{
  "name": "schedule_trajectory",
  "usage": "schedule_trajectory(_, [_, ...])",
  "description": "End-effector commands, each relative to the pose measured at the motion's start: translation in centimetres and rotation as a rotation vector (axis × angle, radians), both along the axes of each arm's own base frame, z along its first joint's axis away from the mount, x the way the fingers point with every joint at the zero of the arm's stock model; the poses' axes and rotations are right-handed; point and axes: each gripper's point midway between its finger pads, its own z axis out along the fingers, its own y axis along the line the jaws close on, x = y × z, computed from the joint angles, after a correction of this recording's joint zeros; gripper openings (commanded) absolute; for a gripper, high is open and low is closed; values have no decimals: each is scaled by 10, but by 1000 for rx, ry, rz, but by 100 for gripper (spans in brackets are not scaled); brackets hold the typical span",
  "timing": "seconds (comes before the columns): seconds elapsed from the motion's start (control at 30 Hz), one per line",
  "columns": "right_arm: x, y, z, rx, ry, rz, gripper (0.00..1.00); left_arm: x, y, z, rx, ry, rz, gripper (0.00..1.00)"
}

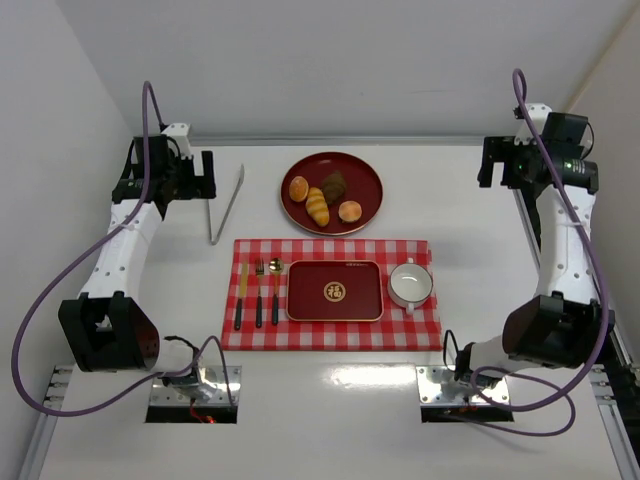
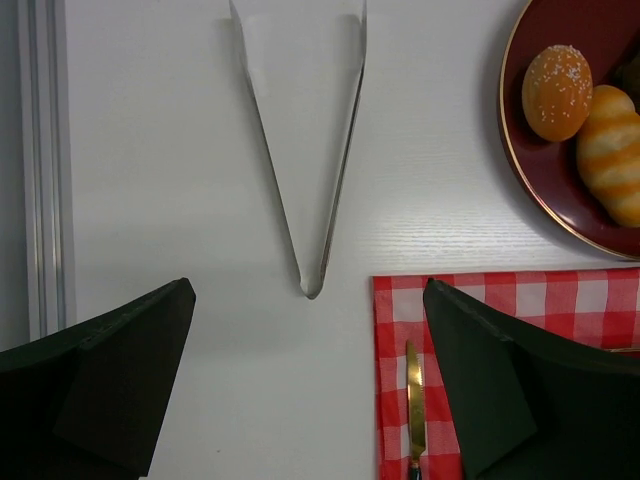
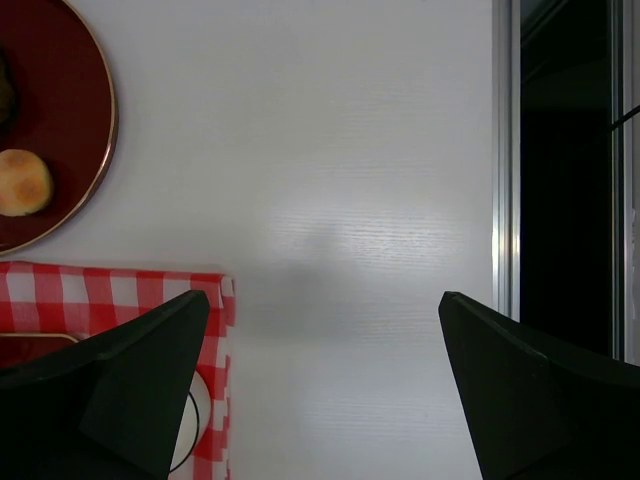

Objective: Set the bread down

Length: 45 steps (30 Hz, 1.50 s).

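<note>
A round dark red plate (image 1: 371, 177) at the back middle holds two round golden-orange buns. The smoother bun, the bread (image 1: 350, 211), lies at the plate's right front and shows in the right wrist view (image 3: 22, 182). A speckled bun (image 1: 299, 188) lies at the plate's left and shows in the left wrist view (image 2: 556, 92). My left gripper (image 1: 195, 178) is open and empty at the back left, its view (image 2: 307, 300) showing the table. My right gripper (image 1: 497, 162) is open and empty at the back right (image 3: 325, 295), over bare table.
A ridged yellow roll (image 1: 317, 206) and a dark brown piece (image 1: 334, 183) share the plate. Metal tongs (image 1: 228, 205) lie left of it. A red checked placemat (image 1: 330, 338) carries a red rectangular tray (image 1: 335, 291), a white cup (image 1: 410, 284) and cutlery (image 1: 257, 292).
</note>
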Motion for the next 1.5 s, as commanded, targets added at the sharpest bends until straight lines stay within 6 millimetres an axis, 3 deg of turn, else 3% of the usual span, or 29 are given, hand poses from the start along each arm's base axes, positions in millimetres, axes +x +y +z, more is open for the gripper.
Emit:
schedule_trajectory(0.0, [-2, -3, 24, -37, -84, -6, 100, -2, -4, 17, 1, -49, -36, 100])
schedule_trajectory(0.2, [-3, -3, 23, -41, -74, 0, 100, -2, -1, 10, 32, -28, -45, 100])
schedule_trajectory(0.4, [-17, -7, 3, -84, -25, 7, 100, 8, 7, -52, 77, 145, -71, 100])
schedule_trajectory(0.53, [-17, -10, -4, -120, -20, 2, 100, 25, 7, -82, 78, 208, -93, 100])
schedule_trajectory(0.67, [-15, -12, -9, -123, -6, -5, 100, 49, 11, -90, 83, 213, -86, 100])
schedule_trajectory(0.7, [-14, -13, -14, -121, 3, -5, 100, 53, 11, -107, 78, 257, -88, 100])
schedule_trajectory(0.77, [-13, -15, -16, -126, 4, -12, 100, 64, 11, -109, 71, 264, -82, 100])
schedule_trajectory(0.8, [-12, -15, -20, -124, 13, -12, 100, 67, 8, -121, 55, 286, -96, 100])
schedule_trajectory(1.0, [-10, -18, -29, -125, 33, -18, 100, 87, 8, -136, 25, 291, -70, 100])
schedule_trajectory(1.13, [-9, -18, -31, -126, 33, -19, 100, 89, 10, -158, 27, 337, -64, 100])
schedule_trajectory(1.2, [-8, -18, -30, -128, 24, -19, 100, 91, 9, -159, 21, 335, -70, 100])
schedule_trajectory(1.47, [-8, -18, -37, -123, 42, -18, 100, 87, 9, -193, 40, 408, -72, 100])
